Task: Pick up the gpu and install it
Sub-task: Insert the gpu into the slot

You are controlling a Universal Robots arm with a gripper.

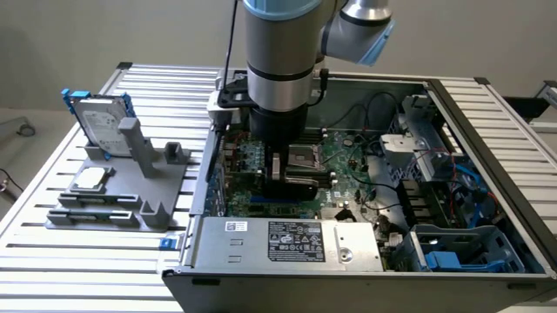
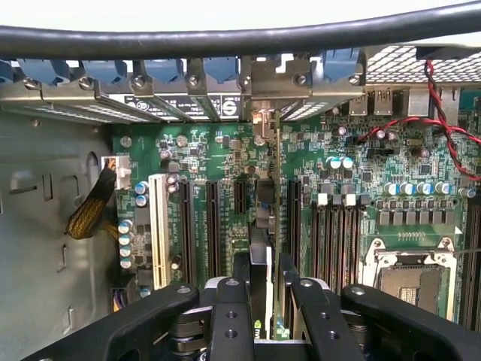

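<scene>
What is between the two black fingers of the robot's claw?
In the wrist view, the gpu stands edge-on between the gripper's fingers, over the green motherboard.

1. The arm [image 1: 276,55] is showing a thick grey metal tube with a black band and pale blue joint caps.
2. A black cable [image 1: 231,32] is running beside it.
3. The gripper [image 2: 264,320] is showing black fingers [image 2: 229,316] with small screw holes.
</scene>
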